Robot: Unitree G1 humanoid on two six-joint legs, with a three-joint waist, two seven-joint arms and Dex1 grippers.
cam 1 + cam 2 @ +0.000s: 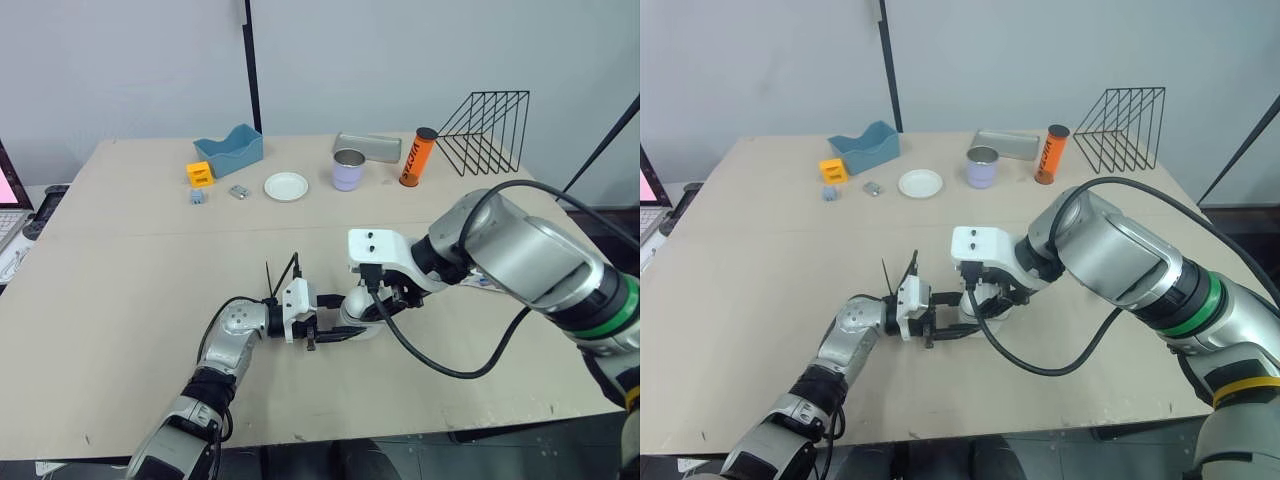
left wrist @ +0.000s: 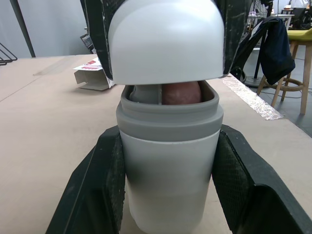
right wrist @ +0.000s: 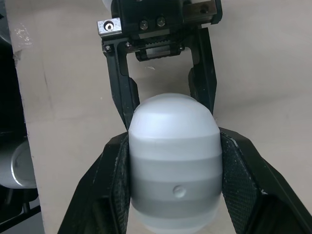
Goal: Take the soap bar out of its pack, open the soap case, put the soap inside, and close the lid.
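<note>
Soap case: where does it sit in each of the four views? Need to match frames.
Left eye view: soap case near picture centre.
Right eye view: near centre too.
Left wrist view: upright in the left gripper, lid raised.
Right wrist view: centre, in the right gripper.
Shared landmark: the left gripper, closed on the case.

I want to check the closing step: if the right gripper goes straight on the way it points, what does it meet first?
Probably the case base, held by the left gripper: the lid that the right gripper holds hangs just above it, with the soap inside.
</note>
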